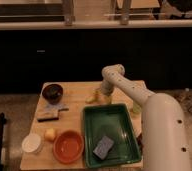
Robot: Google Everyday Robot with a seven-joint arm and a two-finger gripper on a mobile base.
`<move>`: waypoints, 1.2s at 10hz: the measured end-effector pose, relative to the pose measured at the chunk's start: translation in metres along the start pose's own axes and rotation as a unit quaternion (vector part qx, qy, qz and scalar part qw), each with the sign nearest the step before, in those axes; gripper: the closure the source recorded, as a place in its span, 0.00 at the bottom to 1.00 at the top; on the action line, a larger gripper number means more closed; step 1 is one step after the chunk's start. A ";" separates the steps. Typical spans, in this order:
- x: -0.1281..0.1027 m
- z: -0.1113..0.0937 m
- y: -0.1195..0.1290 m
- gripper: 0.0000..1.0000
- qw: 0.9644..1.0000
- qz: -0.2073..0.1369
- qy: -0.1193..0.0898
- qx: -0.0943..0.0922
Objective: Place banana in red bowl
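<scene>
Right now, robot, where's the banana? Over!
Gripper by banana, far side of table. Red bowl at front, no banana in it. Green tray next to the bowl.

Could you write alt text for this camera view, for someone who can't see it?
A white robot arm reaches over a wooden table, its gripper down at the banana near the far edge. The red bowl sits empty at the near edge, beside a green tray holding a grey sponge.

Matt wooden table (75, 93), smooth red bowl (68, 146), green plastic tray (114, 124), pincer (103, 96) low beside the banana (92, 98)
</scene>
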 end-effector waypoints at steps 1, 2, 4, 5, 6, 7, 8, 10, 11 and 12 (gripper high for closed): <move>-0.007 -0.001 -0.005 0.20 1.000 -0.010 0.003 -0.004; -0.011 -0.002 -0.008 0.20 1.000 -0.016 0.007 -0.005; -0.018 -0.005 -0.013 0.20 0.999 -0.033 0.013 -0.011; -0.024 -0.004 -0.018 0.20 0.999 -0.044 0.014 -0.016; -0.028 -0.002 -0.024 0.20 0.998 -0.053 0.014 -0.020; -0.028 -0.001 -0.025 0.20 0.998 -0.055 0.014 -0.024; -0.028 0.002 -0.026 0.20 0.998 -0.056 0.013 -0.031; -0.027 0.005 -0.029 0.34 0.998 -0.058 0.011 -0.038; -0.026 0.006 -0.030 0.45 0.997 -0.058 0.010 -0.041; -0.025 0.008 -0.030 0.55 0.997 -0.058 0.009 -0.044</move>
